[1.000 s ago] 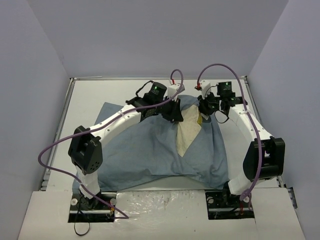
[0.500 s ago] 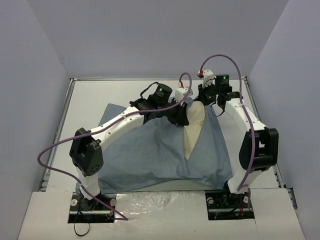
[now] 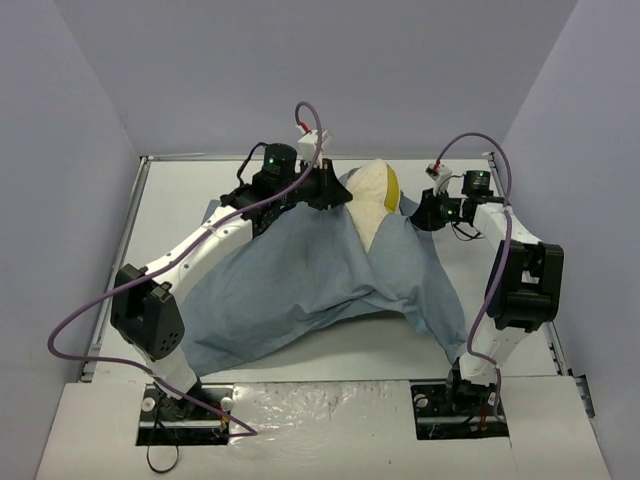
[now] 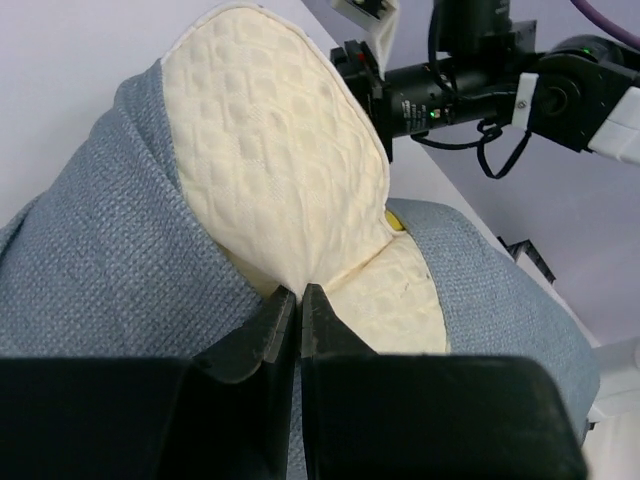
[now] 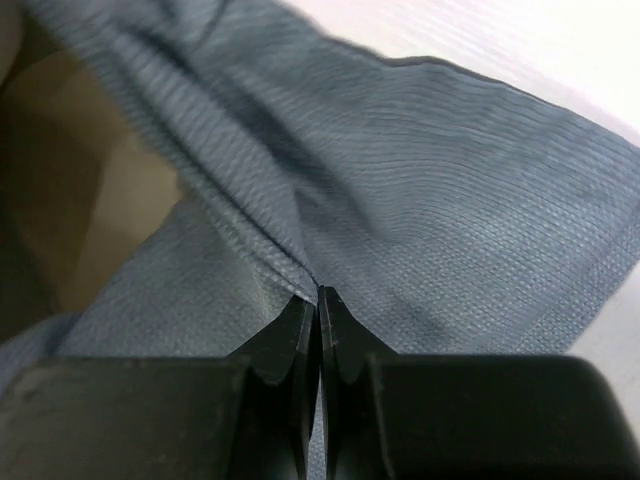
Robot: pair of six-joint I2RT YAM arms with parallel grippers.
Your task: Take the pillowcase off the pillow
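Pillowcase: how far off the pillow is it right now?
Done: the opening is spread and a corner of the pillow pokes out. In hand: the left gripper and right gripper each pinch the pillowcase edge. Left: most of the pillow is covered, so nearly all the pulling remains.

Grey-blue pillowcase [image 3: 310,280] drapes, lifted at the far edge; cream quilted pillow [image 3: 373,197] pokes out there

The pillowcase [image 3: 300,280] is plain grey-blue with a fine woven grain. The pillow [image 4: 270,150] is cream-yellow, quilted in small dimples, with a yellow edge band [image 3: 392,186]. The tabletop [image 3: 180,200] is white; the cables [image 4: 603,14] are purple.
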